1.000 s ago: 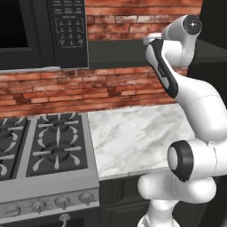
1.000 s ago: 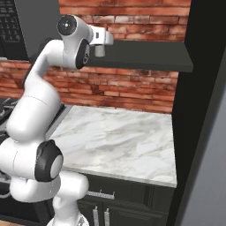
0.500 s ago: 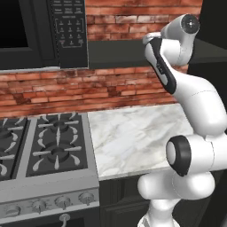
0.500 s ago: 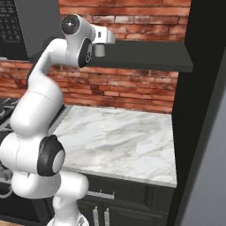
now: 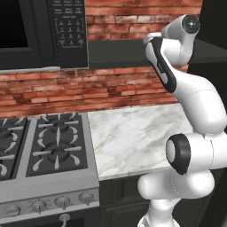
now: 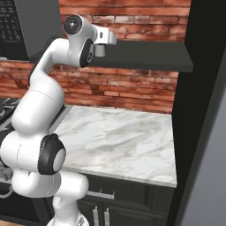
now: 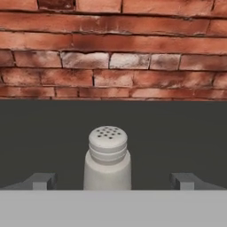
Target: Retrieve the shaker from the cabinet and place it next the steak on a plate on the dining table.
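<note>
Grey shaker stands upright at lower centre on the black shelf, between the wide-spread pincer fingertips.

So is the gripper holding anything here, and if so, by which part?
Nothing is held. In the hand view the shaker stands upright on the cabinet shelf between the open jaws, with a clear gap on each side of its body.

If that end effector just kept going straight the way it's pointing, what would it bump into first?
Probably the shaker: it stands upright on the shelf, centred between the open end effector's fingertips. The brick wall lies behind it.
</note>
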Motion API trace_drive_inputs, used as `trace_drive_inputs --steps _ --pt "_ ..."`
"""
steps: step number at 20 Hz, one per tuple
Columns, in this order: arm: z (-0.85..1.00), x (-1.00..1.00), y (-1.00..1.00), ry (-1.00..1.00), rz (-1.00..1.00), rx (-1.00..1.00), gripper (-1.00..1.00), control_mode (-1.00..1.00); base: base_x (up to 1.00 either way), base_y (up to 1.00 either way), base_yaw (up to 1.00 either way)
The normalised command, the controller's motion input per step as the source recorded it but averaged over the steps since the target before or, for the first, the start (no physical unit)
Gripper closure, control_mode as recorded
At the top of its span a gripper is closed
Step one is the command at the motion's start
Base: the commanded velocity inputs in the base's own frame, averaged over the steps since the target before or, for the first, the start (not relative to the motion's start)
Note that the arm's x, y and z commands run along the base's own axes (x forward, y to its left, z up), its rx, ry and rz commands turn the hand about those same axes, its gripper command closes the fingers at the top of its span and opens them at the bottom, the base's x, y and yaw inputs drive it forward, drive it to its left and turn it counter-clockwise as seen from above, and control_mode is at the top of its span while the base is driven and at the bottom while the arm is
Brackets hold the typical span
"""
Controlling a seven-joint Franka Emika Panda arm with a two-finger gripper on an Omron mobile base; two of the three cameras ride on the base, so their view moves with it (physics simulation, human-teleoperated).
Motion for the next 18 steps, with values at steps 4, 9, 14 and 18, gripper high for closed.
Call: trace_drive_inputs --steps 4,9,14,18 --pt "-0.09 0.01 0.00 0.00 0.00 0.02 -1.00 -1.00 0.00 0.00 0.00" --pt "-0.01 0.05 0.00 0.00 0.00 0.02 -1.00 -1.00 0.00 0.00 0.00" --pt "-0.01 0.10 0.00 0.00 0.00 0.03 -1.00 -1.00 0.00 0.00 0.00" --pt "-0.06 0.11 0.00 0.00 0.00 0.04 -1.00 -1.00 0.00 0.00 0.00"
